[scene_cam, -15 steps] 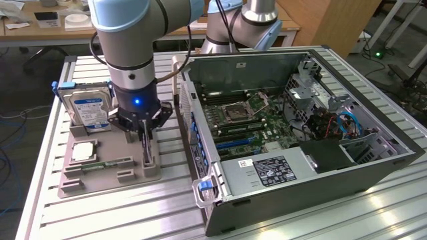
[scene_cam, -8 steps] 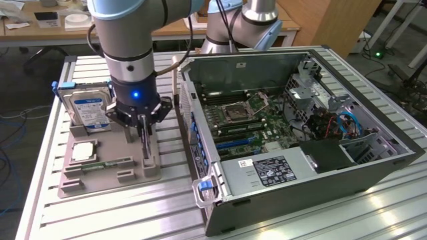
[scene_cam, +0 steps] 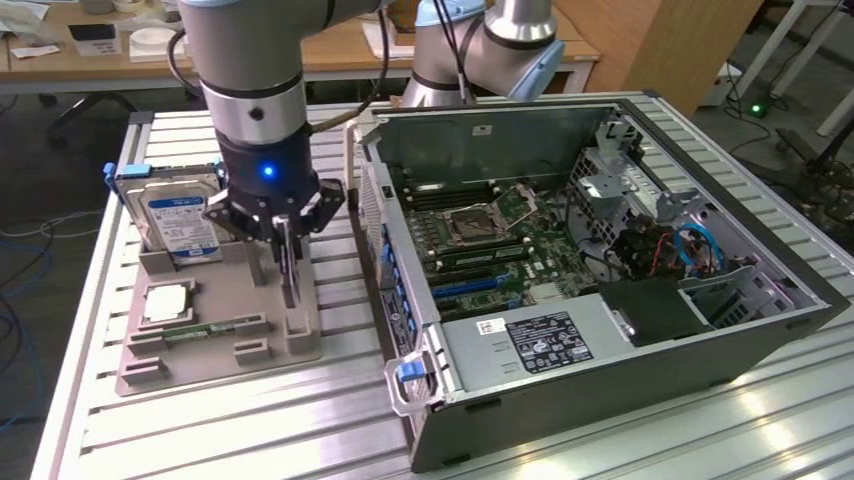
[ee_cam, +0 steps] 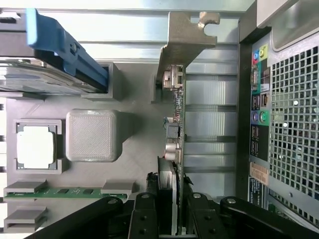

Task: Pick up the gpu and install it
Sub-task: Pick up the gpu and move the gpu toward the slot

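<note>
One gpu (scene_cam: 286, 265) (ee_cam: 175, 124) stands upright on its edge over the grey holder (scene_cam: 254, 345), on the holder's side nearest the computer case (scene_cam: 601, 330); whether its lower edge rests in the holder cannot be told. Its single pale metal bracket (ee_cam: 187, 35) caps one end. The one claw (scene_cam: 283, 235) (ee_cam: 168, 214) is clenched on the card, two dark fingers (ee_cam: 144, 219) pressing its opposite faces. The holder also carries one hard drive (scene_cam: 180, 220) standing on edge, one processor chip (scene_cam: 167, 302) (ee_cam: 35, 147) lying flat and one green memory stick (scene_cam: 214, 328) (ee_cam: 65, 191). One open case lies beside the holder on the slatted metal desk (scene_cam: 200, 420)
</note>
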Controlling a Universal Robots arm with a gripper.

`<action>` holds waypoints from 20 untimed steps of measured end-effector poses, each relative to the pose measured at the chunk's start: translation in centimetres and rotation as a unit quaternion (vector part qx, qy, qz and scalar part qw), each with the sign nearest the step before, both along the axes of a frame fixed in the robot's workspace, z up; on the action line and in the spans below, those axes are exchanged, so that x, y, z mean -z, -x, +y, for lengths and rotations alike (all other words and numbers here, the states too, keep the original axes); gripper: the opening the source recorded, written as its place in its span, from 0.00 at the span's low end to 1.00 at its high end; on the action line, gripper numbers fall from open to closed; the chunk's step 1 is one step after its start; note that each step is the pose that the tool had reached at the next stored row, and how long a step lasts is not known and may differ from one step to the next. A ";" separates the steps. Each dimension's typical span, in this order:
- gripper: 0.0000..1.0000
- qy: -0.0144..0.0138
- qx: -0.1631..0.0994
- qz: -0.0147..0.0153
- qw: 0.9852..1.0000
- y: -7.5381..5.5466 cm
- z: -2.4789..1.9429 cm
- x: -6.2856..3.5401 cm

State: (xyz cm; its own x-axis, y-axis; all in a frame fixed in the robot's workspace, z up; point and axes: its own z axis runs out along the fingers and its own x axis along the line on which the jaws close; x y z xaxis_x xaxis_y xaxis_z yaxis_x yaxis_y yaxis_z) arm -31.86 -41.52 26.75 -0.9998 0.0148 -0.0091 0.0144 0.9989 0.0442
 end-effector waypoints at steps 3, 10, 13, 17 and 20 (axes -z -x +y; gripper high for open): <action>0.27 0.000 0.000 0.000 1.000 0.0 0.00 -0.79; 0.27 0.000 0.000 0.000 1.000 0.0 0.00 -2.71; 0.27 0.000 0.000 0.000 1.000 0.0 0.00 -3.60; 0.27 0.000 0.000 0.000 1.000 0.0 0.00 -4.87; 0.27 0.000 0.000 0.000 1.000 0.0 0.00 -5.80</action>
State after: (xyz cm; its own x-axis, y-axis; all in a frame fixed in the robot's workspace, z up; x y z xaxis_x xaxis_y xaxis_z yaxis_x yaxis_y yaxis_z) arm -31.86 -41.52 32.55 -0.9998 0.0148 -0.0091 0.0144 0.9989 0.0442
